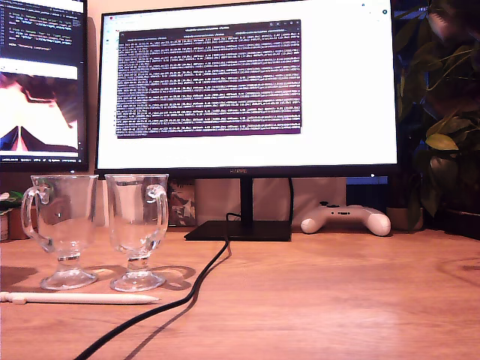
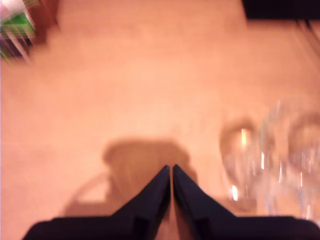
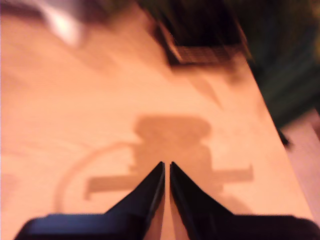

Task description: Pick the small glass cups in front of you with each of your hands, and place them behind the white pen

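Both small glass cups (image 1: 64,229) (image 1: 137,229) already stand behind the white pen (image 1: 79,298), near the table's (image 1: 337,300) front edge. Your first end effector (image 2: 171,167) and second end effector (image 3: 166,164) hang pressed together, holding nothing. You look done; next, just keep clear.

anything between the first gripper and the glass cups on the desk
Nothing visible does. In the first wrist view my first gripper hangs over bare wood, jaws nearly together, with the glass cups off to one side, blurred. The white pen does not show there, and only a bit of the black cable does.
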